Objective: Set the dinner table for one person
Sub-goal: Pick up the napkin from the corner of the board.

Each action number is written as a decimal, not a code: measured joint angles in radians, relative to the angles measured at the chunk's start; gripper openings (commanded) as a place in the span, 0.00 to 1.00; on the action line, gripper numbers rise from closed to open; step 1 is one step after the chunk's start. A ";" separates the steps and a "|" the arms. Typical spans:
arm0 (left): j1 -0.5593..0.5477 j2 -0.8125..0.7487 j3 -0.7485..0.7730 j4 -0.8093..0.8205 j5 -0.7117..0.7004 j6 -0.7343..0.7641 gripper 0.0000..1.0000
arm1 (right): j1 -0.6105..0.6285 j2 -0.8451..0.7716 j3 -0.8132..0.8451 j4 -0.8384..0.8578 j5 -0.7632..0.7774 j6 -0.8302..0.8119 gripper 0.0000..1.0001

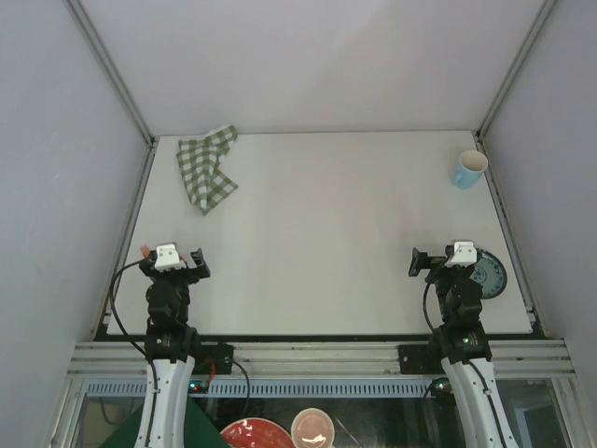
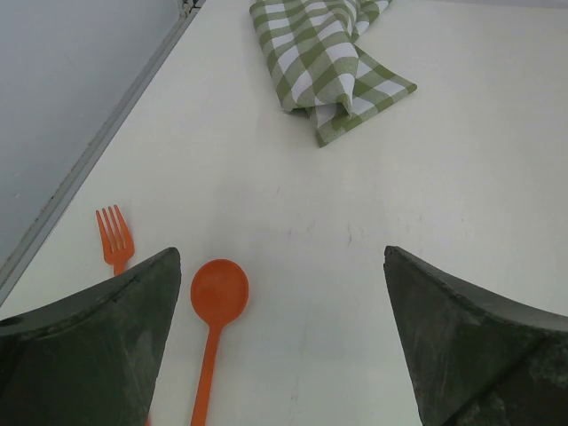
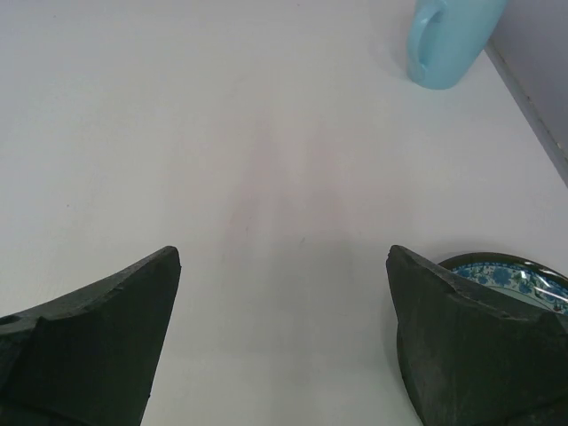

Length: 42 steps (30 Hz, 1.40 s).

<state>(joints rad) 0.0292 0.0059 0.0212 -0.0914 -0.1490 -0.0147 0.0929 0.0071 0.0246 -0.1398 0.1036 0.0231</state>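
Surface: the dinner table [image 1: 326, 233] is an off-white top with a metal edge, boxed in by pale walls. It starts right at my bases and runs away from me under both arms.
Left gripper [image 1: 174, 265]: spread wide with nothing between the fingers, low over the near left corner.
Right gripper [image 1: 446, 265]: spread too and empty, over the near right side.
Near left: an orange spoon [image 2: 219, 288] lies just inside my left finger, bowl away from me and handle pointing back at me. Its long axis runs near to far, so I judge my fingers would close across the handle.
Beside it: an orange fork [image 2: 112, 235], left of the spoon, tines away, its handle hidden behind my finger.
Near right: a blue-patterned plate [image 1: 490, 275] just right of my right gripper, close to the table's right edge.
Nearer arm: left for the cutlery, right for the plate, as I judge it.
Far left: a green checked cloth [image 1: 207, 168], crumpled.
Far right: a light blue mug [image 1: 469, 170], upright in the corner.
In the way: I see nothing between either gripper and the table's middle.
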 measured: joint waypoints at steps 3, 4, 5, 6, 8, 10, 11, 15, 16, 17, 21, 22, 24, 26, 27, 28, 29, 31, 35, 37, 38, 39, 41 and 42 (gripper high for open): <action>0.000 0.000 0.000 0.000 0.000 0.000 1.00 | 0.000 0.000 0.000 0.000 0.000 0.000 1.00; 0.000 0.000 0.000 0.000 0.000 0.000 1.00 | 0.000 0.000 0.000 0.000 0.000 0.000 1.00; 0.000 0.000 0.000 0.000 0.000 0.000 1.00 | 0.000 0.000 0.000 0.000 0.000 0.000 1.00; 0.000 0.000 0.000 0.000 0.000 0.000 1.00 | 0.000 0.000 0.000 0.000 0.000 0.000 1.00; 0.000 0.000 0.000 0.000 0.003 0.000 1.00 | 0.000 0.000 0.000 0.000 0.000 0.000 1.00; 0.000 0.000 0.000 0.000 0.003 0.000 1.00 | 0.000 0.000 0.000 0.000 0.000 0.000 1.00; 0.000 0.000 0.000 0.000 0.003 0.000 1.00 | 0.000 0.000 0.000 0.000 0.000 0.000 1.00; 0.000 0.000 0.000 0.000 0.003 0.000 1.00 | 0.000 0.000 0.000 0.000 0.000 0.000 1.00; 0.000 0.000 0.000 0.000 0.003 0.000 1.00 | 0.000 0.000 0.000 0.000 0.000 0.000 1.00; 0.000 0.000 0.000 -0.002 0.003 0.000 1.00 | 0.000 0.000 0.000 0.000 0.000 0.000 1.00; 0.000 0.000 0.006 -0.019 0.003 0.008 1.00 | 0.000 0.000 0.000 0.000 0.000 0.000 1.00; 0.000 0.000 0.019 -0.041 0.003 0.020 1.00 | 0.000 0.000 0.000 0.000 -0.001 -0.001 1.00; 0.000 0.014 0.064 -0.098 0.003 0.053 1.00 | 0.000 0.000 0.000 -0.001 -0.020 -0.005 1.00; 0.000 0.075 0.146 -0.133 0.002 0.087 1.00 | 0.000 0.006 0.003 -0.007 -0.047 -0.010 1.00; 0.000 0.111 0.188 -0.140 0.001 0.100 1.00 | 0.000 0.030 0.014 -0.021 -0.063 -0.015 1.00; 0.000 0.163 0.248 -0.154 -0.005 0.113 1.00 | 0.000 0.076 0.035 -0.038 -0.076 -0.018 1.00; 0.000 0.224 0.318 -0.165 -0.012 0.124 1.00 | 0.000 0.134 0.068 -0.057 -0.087 -0.020 1.00; 0.000 0.365 0.479 -0.198 -0.048 0.130 1.00 | 0.000 0.258 0.162 -0.094 -0.095 -0.020 1.00; 0.000 0.722 0.823 -0.254 -0.136 0.135 1.00 | 0.005 0.520 0.466 -0.204 -0.143 -0.045 1.00; 0.000 0.892 0.960 -0.289 -0.169 0.147 1.00 | 0.027 0.652 0.651 -0.278 -0.150 -0.073 1.00; 0.000 0.966 1.015 -0.303 -0.179 0.157 1.00 | 0.053 0.726 0.755 -0.324 -0.141 -0.095 1.00; 0.000 1.035 1.061 -0.322 -0.185 0.164 1.00 | 0.084 0.790 0.852 -0.364 -0.132 -0.109 1.00; 0.000 1.164 1.127 -0.361 -0.177 0.185 1.00 | 0.138 0.900 1.008 -0.440 -0.127 -0.144 1.00; 0.000 1.228 1.157 -0.390 -0.158 0.202 1.00 | 0.163 0.957 1.084 -0.494 -0.132 -0.169 1.00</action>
<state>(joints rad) 0.0292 1.2335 1.1782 -0.4816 -0.3073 0.1871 0.2558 0.9642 1.1088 -0.6342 -0.0280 -0.1459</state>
